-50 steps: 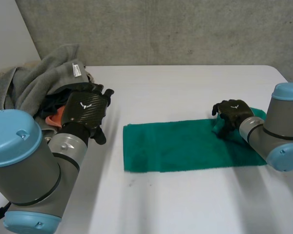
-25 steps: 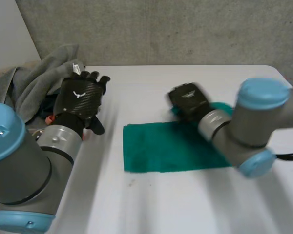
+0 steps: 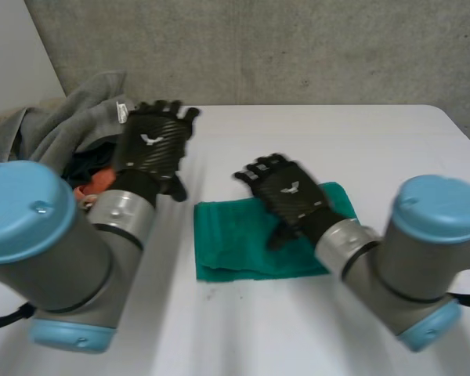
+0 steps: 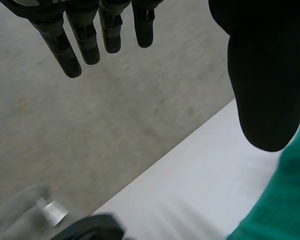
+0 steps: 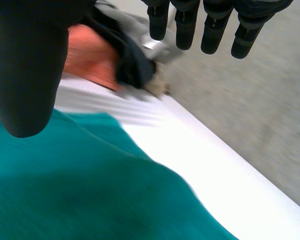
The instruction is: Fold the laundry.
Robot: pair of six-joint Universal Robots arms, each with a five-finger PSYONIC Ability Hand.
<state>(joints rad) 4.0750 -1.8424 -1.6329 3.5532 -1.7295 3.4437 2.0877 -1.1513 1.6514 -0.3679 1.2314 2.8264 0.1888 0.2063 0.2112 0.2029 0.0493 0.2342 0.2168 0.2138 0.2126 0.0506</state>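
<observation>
Swung right hand [image 3: 286,192] leftward since a second ago, taking the right end of the green towel [image 3: 227,243] along. Now half as long, doubled over, mid-table toward the near edge. Fingers straight and spread over the cloth, holding nothing. Reads as first fold just laid, release done. Left hand [image 3: 150,149] raised further back, fingers straight, empty, beside the laundry pile [image 3: 55,129] at the far left corner. Next: press flat, check edges line up, then second fold or fetch from pile.
</observation>
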